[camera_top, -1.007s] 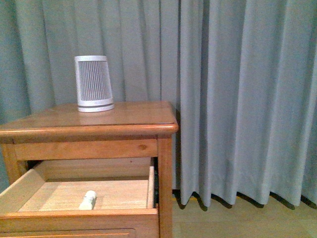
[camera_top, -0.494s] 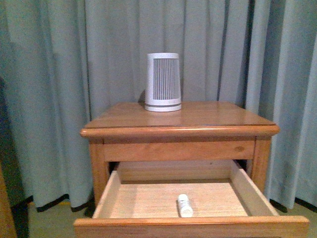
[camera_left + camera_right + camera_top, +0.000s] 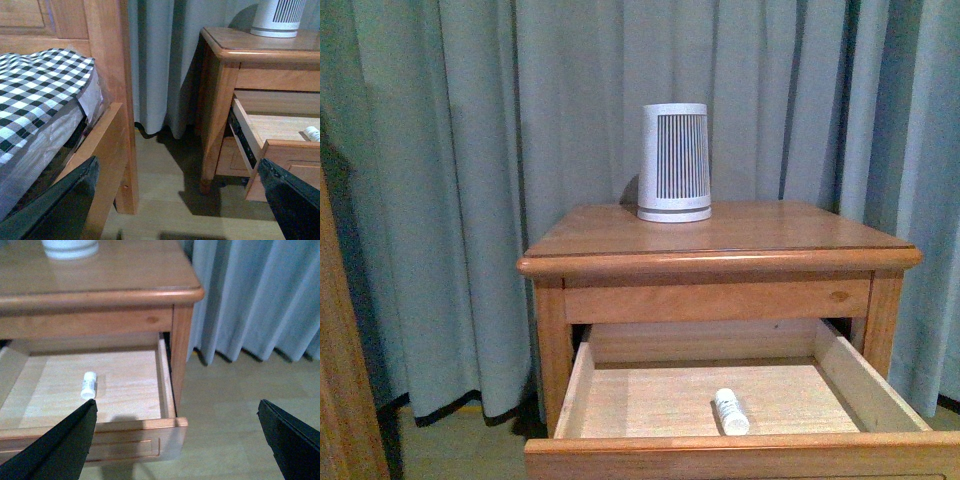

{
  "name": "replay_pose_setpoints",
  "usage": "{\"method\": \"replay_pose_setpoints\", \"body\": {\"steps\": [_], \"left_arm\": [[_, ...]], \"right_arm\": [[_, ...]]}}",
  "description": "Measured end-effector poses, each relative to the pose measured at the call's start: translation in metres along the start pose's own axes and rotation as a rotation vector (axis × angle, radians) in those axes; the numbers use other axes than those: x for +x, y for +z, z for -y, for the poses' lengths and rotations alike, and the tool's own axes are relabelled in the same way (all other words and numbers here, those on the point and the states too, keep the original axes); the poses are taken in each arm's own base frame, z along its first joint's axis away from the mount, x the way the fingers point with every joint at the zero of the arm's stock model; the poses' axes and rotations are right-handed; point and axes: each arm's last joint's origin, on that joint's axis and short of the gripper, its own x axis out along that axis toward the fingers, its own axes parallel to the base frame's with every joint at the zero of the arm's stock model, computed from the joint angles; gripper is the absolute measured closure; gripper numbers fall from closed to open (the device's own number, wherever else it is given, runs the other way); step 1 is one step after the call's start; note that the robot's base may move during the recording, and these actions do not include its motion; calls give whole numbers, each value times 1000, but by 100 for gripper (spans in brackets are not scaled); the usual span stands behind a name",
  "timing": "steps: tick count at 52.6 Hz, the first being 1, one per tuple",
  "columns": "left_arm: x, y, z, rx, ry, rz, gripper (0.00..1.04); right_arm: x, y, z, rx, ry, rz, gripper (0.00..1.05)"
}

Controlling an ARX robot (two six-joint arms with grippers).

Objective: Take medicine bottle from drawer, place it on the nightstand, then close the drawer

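Observation:
The medicine bottle (image 3: pixel 730 411) is small and white and lies on its side on the pale floor of the open upper drawer (image 3: pixel 740 455). It also shows in the right wrist view (image 3: pixel 89 385) and at the edge of the left wrist view (image 3: pixel 313 133). The honey-brown nightstand (image 3: pixel 720 262) stands before the curtain. My left gripper (image 3: pixel 177 200) is open and empty, low beside the nightstand's side, between it and the bed. My right gripper (image 3: pixel 177 440) is open and empty, above the drawer's front corner. Neither arm shows in the front view.
A white-grey ribbed device (image 3: pixel 674 162) stands on the back of the nightstand top. A bed with a checked cover (image 3: pixel 35 90) and a wooden frame post (image 3: pixel 112 75) is beside the nightstand. Grey-blue curtains (image 3: pixel 440 180) hang behind. A wooden furniture edge (image 3: pixel 340 400) is at the far left.
The front view has swung left: the nightstand and open drawer have shifted from the left edge towards the middle-right. The bottle has not moved in the drawer.

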Motion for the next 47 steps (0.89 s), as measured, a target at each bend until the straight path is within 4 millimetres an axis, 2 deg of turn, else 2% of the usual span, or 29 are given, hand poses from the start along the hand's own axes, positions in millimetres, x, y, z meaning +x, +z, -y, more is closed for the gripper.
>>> {"method": "replay_pose_setpoints", "body": {"steps": [7,14,32,47], "left_arm": [[0,0,0,0,0,0,7],[0,0,0,0,0,0,7],[0,0,0,0,0,0,7],[0,0,0,0,0,0,7]], "right_arm": [[69,7,-22,-24,-19,-156,7],[117,-2,-46,-39,-40,-236,7],[183,-39,-109,2,-4,-360,7],[229,-67,-120,40,-49,-414,7]]}}
